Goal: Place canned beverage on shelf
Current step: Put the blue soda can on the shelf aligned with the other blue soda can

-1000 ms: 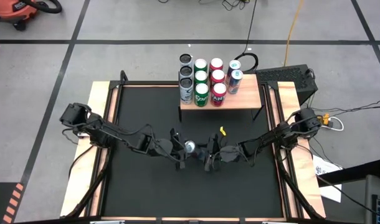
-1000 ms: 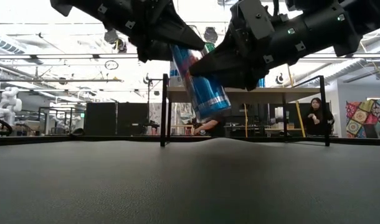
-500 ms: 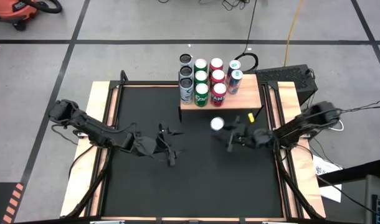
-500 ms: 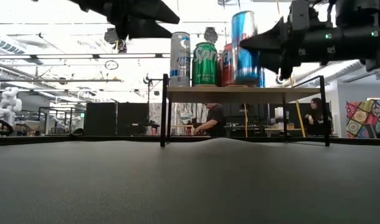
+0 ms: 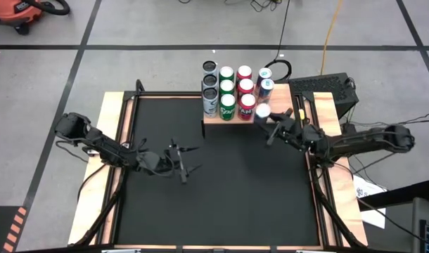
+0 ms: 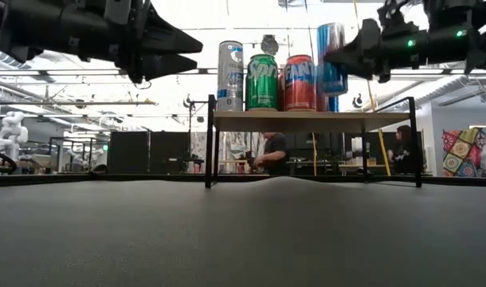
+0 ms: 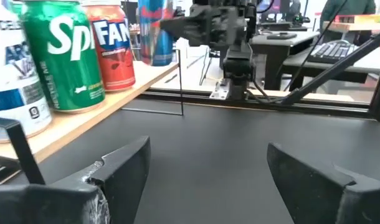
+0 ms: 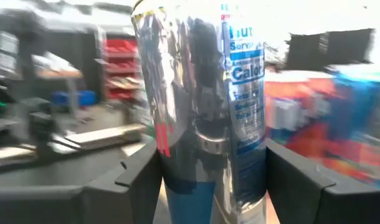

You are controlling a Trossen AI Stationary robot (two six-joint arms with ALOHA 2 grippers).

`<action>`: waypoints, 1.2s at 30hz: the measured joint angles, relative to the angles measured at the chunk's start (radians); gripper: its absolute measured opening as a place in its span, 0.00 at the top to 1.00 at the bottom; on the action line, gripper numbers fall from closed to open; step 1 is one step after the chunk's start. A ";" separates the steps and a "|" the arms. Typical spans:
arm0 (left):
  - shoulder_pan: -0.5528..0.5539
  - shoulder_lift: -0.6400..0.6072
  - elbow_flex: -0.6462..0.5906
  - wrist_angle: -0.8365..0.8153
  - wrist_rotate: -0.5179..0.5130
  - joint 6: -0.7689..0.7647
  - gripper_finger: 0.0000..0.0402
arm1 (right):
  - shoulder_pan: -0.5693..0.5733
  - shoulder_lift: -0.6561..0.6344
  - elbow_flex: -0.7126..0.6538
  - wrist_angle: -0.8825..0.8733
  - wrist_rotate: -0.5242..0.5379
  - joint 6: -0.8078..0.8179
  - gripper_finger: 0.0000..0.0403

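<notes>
The shelf (image 5: 278, 114) is a light wood plank on thin black legs at the table's far side; it also shows in the low view (image 6: 307, 119). Several cans stand on it, among them a silver one (image 6: 230, 76), a green one (image 6: 262, 81) and a red one (image 6: 299, 81). My right gripper (image 5: 269, 125) is shut on a blue and silver can (image 5: 262, 111) at the shelf's near right part. My left gripper (image 5: 181, 159) is open and empty over the table's left middle; its fingers show wide apart in the left wrist view (image 7: 209, 171). My right gripper pinches the can's round side (image 8: 202, 143) between its two fingers (image 8: 137, 180), about mid-height. The fingers come level from the table's right. The can (image 6: 331, 56) is upright at the plank's top; whether its bottom rests on the plank cannot be told.
Wooden side rails (image 5: 114, 126) run along the black table's left and right. Open black table top (image 5: 221, 190) lies near of the shelf. A black box (image 5: 325, 88) and cables lie off the table's far right. A person (image 6: 271, 151) stands in the room behind.
My left gripper has let go of the can and drawn back toward the table's left. My right gripper has carried the can from the table's middle up and toward the far right, to the shelf. The can has turned from tilted to upright.
</notes>
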 joint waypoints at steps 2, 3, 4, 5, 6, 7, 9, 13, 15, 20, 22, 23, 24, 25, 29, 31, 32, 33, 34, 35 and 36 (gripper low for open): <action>0.000 0.000 -0.011 0.017 0.000 -0.001 0.20 | -0.048 -0.041 0.000 -0.076 0.000 0.003 0.44; 0.000 0.000 -0.012 0.015 0.000 -0.002 0.20 | -0.070 -0.055 0.000 -0.101 -0.001 0.006 0.44; 0.000 0.000 -0.012 0.014 0.000 -0.002 0.20 | -0.096 -0.063 0.000 -0.114 -0.016 0.012 0.44; 0.000 0.000 -0.012 0.015 0.000 -0.002 0.20 | -0.120 -0.071 0.000 -0.125 -0.038 0.020 0.44; 0.000 0.000 -0.012 0.016 0.000 -0.002 0.20 | -0.145 -0.075 0.000 -0.141 -0.060 0.026 0.44; 0.002 0.000 -0.012 0.017 0.001 -0.002 0.20 | -0.171 -0.075 0.000 -0.154 -0.086 0.036 0.44; 0.003 0.000 -0.012 0.018 0.000 -0.002 0.20 | -0.224 -0.071 0.000 -0.164 -0.158 0.061 0.44; 0.003 0.000 -0.012 0.020 0.001 -0.002 0.20 | -0.304 -0.068 0.000 -0.163 -0.241 0.085 0.44; 0.003 0.000 -0.012 0.019 0.001 -0.002 0.20 | -0.333 -0.066 0.000 -0.175 -0.260 0.084 0.44; 0.003 0.000 -0.012 0.016 0.001 -0.001 0.20 | -0.391 -0.049 0.001 -0.186 -0.334 0.106 0.44; 0.003 0.000 -0.012 0.016 0.001 -0.001 0.20 | -0.409 -0.033 -0.006 -0.162 -0.377 0.127 0.44; 0.003 0.000 -0.012 0.016 0.001 -0.001 0.20 | -0.418 -0.027 -0.013 -0.148 -0.393 0.135 0.44; 0.003 0.000 -0.012 0.016 0.001 -0.001 0.20 | -0.427 -0.023 -0.018 -0.140 -0.402 0.141 0.44; 0.003 0.000 -0.012 0.016 0.001 -0.001 0.20 | -0.438 -0.022 -0.024 -0.131 -0.414 0.145 0.44; 0.003 0.000 -0.012 0.012 0.001 0.000 0.20 | -0.466 -0.025 -0.043 -0.109 -0.425 0.172 0.42; 0.004 0.000 -0.012 0.012 0.001 0.001 0.20 | -0.473 -0.029 -0.043 -0.113 -0.424 0.167 0.39; 0.005 0.000 -0.012 0.012 0.001 0.005 0.20 | -0.477 -0.031 -0.043 -0.114 -0.425 0.167 0.37; 0.005 0.000 -0.012 0.012 0.001 0.016 0.20 | -0.482 -0.031 -0.043 -0.114 -0.429 0.167 0.35; 0.005 0.000 -0.012 0.014 0.001 0.024 0.20 | -0.489 -0.032 -0.043 -0.115 -0.443 0.167 0.32; 0.005 0.000 -0.012 0.016 0.001 0.035 0.20 | -0.493 -0.032 -0.044 -0.120 -0.450 0.168 0.30; 0.005 0.000 -0.012 0.016 0.002 0.045 0.20 | -0.498 -0.032 -0.045 -0.126 -0.466 0.171 0.27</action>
